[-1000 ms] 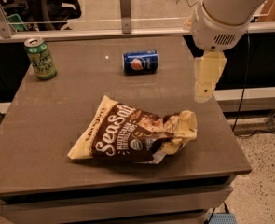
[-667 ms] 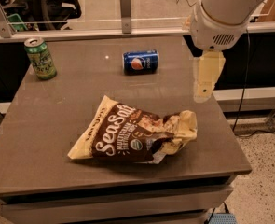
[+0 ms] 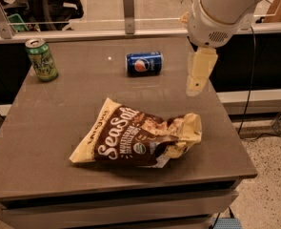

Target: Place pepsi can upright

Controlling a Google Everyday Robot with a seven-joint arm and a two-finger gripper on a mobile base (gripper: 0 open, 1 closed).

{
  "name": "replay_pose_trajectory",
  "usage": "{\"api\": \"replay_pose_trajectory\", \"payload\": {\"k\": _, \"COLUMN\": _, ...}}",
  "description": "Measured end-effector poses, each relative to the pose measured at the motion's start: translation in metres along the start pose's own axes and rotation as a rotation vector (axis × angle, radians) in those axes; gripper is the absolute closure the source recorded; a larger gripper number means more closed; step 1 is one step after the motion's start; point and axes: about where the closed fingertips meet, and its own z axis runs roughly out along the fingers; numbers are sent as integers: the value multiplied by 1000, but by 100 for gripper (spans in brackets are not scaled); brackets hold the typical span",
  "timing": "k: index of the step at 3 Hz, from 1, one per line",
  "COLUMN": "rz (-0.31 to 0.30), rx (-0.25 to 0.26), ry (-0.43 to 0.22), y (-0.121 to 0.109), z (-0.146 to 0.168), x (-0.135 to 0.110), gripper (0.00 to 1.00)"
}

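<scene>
The pepsi can (image 3: 144,63) is dark blue with a round red-white-blue logo. It lies on its side on the grey table (image 3: 59,123), towards the back middle. My gripper (image 3: 198,78) is cream-coloured and hangs pointing down from the white arm (image 3: 221,11) over the table's right side. It is to the right of the can, above the surface, and holds nothing that I can see.
A green can (image 3: 41,59) stands upright at the back left. A crumpled brown and cream snack bag (image 3: 137,137) lies in the middle front. A railing with posts (image 3: 128,11) runs behind the table. The table's right edge is just right of the gripper.
My gripper has shifted a little to the left, towards the pepsi can. The cans and the bag have not moved.
</scene>
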Motion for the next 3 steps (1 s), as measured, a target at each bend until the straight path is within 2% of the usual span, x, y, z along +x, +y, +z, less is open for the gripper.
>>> {"api": "replay_pose_trajectory", "payload": {"k": 1, "rz": -14, "rx": -5, "ry": -61, "y": -38, "z": 37, "x": -14, "gripper": 0}}
{"api": "replay_pose_trajectory", "payload": {"k": 3, "rz": -20, "rx": -44, "ry": -93, "y": -100, "z": 116, "x": -47, "gripper": 0}}
